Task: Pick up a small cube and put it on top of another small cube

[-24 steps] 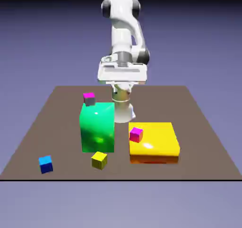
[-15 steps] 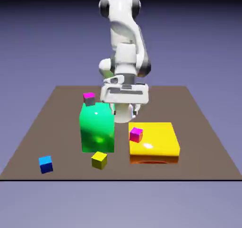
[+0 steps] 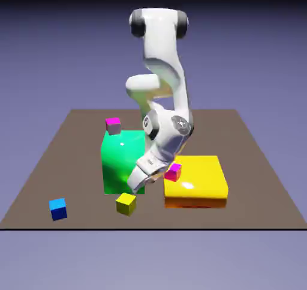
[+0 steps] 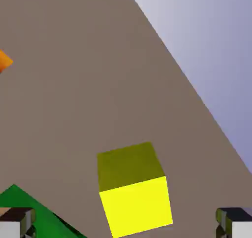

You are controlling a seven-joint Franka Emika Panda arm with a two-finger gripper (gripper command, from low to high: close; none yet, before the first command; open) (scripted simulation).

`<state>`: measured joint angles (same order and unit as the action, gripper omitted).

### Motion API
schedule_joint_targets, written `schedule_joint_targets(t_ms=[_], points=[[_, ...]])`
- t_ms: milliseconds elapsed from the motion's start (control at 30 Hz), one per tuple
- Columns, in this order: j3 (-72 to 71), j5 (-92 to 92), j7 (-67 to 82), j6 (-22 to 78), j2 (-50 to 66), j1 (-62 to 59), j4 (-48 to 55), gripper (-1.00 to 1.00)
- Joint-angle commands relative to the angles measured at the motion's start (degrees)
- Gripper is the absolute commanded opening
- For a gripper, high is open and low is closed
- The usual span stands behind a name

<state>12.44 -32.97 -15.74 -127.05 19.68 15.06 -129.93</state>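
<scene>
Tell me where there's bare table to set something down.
Bare: between the blue cube and yellow cube, and right of the yellow block in the exterior view. Crowded: around the green block, with the gripper near the yellow cube.

The brown table (image 3: 240, 145) bears a yellow cube (image 3: 126, 204) near its front edge, a blue cube (image 3: 58, 209) towards the exterior view's left, a big green block (image 3: 123, 163) behind the yellow cube, and a wide yellow slab (image 3: 201, 178) towards the exterior view's right.
</scene>
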Motion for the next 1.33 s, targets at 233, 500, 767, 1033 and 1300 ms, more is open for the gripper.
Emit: schedule_joint_targets(t_ms=[233,500,767,1033,1300], points=[[3.06,-6.90,0.67,-1.86,12.42,-0.30,2.81,0.00],[2.42,0.35,1.97,7.31,4.45,3.17,4.06,-1.00],[-11.55,13.14,-4.77,25.56,-9.45,3.38,3.98,-1.00],[-23.87,9.58,-5.88,33.23,-13.85,-0.67,2.92,-1.00],[-23.17,8.35,-6.82,29.03,-13.03,-1.38,-0.49,1.00]])
